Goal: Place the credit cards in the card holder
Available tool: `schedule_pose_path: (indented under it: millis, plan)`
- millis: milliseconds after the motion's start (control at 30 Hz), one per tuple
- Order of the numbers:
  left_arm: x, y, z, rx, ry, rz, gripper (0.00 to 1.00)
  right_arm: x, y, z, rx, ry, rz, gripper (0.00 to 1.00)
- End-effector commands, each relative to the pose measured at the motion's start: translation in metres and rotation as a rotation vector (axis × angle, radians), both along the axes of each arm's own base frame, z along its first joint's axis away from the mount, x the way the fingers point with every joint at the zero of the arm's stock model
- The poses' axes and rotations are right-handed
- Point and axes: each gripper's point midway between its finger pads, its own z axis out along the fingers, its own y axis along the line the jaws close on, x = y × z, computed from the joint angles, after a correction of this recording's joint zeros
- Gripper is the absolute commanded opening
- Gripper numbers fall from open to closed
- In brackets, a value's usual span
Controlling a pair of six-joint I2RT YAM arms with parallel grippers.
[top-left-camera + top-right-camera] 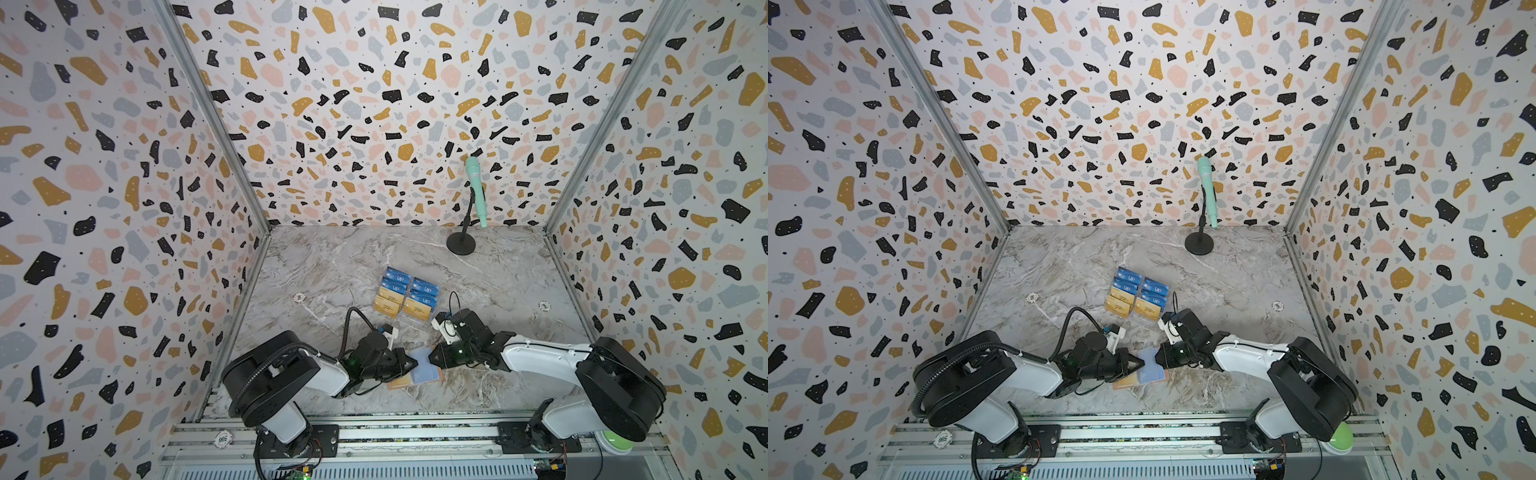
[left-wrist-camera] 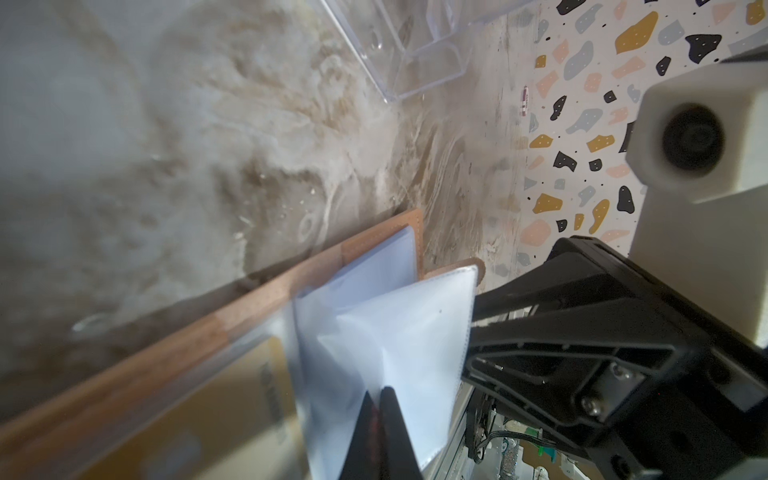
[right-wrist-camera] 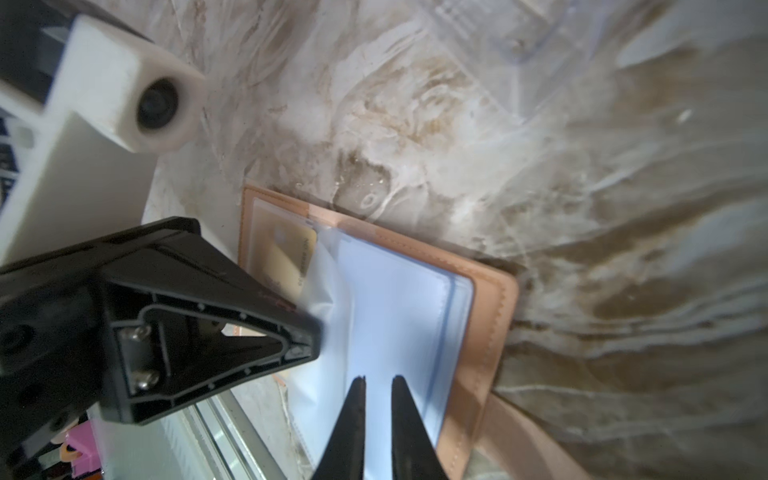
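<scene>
The card holder [image 1: 401, 381] lies open on the marble tabletop [image 1: 332, 266] near the front edge, right between the two arms, and in both top views they hide most of it. The left claw [image 2: 379, 392] is pinched closed on a clear sleeve [image 2: 395, 324], holding that page up off the rest. The right claw [image 3: 379, 380] comes in from the opposite side with its jaws a little apart at the edge of the pages. I cannot tell whether it touches them. One gold card [image 3: 286, 257] already sits in a pocket against the cover, half behind the left claw's tip. Just behind both claws stands a clear tiered rack [image 1: 415, 322] with the remaining credit cards [image 1: 405, 295], blue rows at the back and gold in front. Further back on the right is a mint-green microphone [image 1: 475, 187] on a black stand, and two white round tokens [image 1: 299, 297] lie well apart on the tabletop.
</scene>
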Motion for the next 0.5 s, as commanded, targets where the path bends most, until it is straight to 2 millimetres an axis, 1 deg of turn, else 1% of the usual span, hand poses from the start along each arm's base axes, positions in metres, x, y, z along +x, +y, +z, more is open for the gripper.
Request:
schedule_pose_path:
  millis: [0,67,100,233,333,367,467]
  plan:
    - [-0.001,-0.003,0.008,-0.044,-0.032,-0.011,0.03,-0.003,0.01,0.007,0.049,0.005,0.029,0.15]
    - [-0.001,-0.003,0.009,-0.047,-0.033,-0.01,0.06,-0.005,0.013,0.007,0.058,0.008,0.04,0.15]
    - [-0.001,-0.004,0.009,-0.048,-0.031,-0.012,0.09,-0.006,0.014,0.008,0.063,0.011,0.044,0.15]
    - [-0.004,-0.002,0.01,-0.053,-0.026,-0.012,0.32,-0.008,0.017,0.008,0.079,0.021,0.054,0.15]
    - [-0.005,0.002,0.013,-0.049,-0.028,-0.007,0.43,-0.009,0.018,0.007,0.084,0.026,0.062,0.15]
    - [-0.005,0.003,0.014,-0.045,-0.03,-0.006,0.46,-0.01,0.019,0.006,0.09,0.029,0.069,0.15]
    - [-0.009,0.005,0.02,-0.035,-0.026,-0.017,0.49,-0.011,0.024,0.009,0.104,0.029,0.085,0.15]
